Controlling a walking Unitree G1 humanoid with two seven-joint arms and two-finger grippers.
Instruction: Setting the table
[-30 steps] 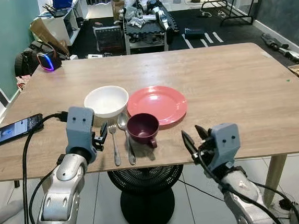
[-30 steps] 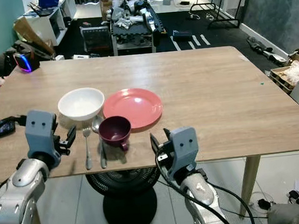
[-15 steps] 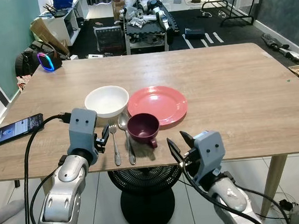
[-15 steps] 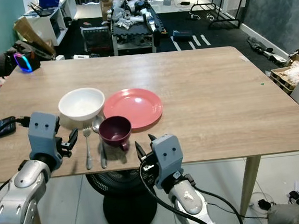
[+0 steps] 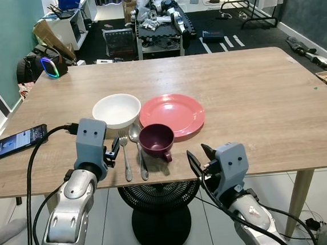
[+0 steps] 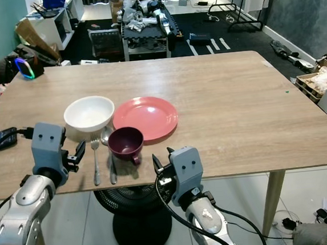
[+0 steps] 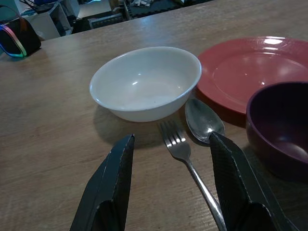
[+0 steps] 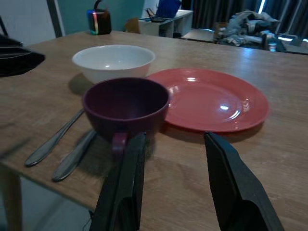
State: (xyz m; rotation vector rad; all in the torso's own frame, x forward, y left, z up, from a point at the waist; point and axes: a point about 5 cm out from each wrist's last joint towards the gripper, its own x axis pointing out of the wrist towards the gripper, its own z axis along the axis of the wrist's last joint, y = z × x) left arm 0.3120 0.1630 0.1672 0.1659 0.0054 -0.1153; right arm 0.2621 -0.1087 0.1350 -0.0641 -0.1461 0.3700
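A long light-wood table (image 5: 252, 92) stands on a pale tiled floor, with a teal wall to the robot's left and a dark carpeted area beyond it holding a cluttered black rack (image 5: 157, 21). Under the table's near edge sits a round black fan (image 5: 159, 206).

A black smartphone (image 5: 18, 140) lies near the table's left edge with a black cable running from it. A dark speaker with a glowing ring (image 5: 42, 63) rests on the table's far left corner.

Near the front edge, a white ceramic bowl (image 5: 116, 110) sits just beside a flat red plate (image 5: 172, 113); both look empty. A dark purple mug (image 5: 156, 141), also empty, stands in front of the plate, touching its rim. A silver fork (image 5: 124, 155) and silver spoon (image 5: 137, 149) lie side by side between bowl and mug.

The left gripper (image 7: 168, 190) hovers over the fork's handle, its 2 fingers spread apart. The right gripper (image 8: 173, 178) is at the table's edge facing the mug, fingers also apart, holding nothing.
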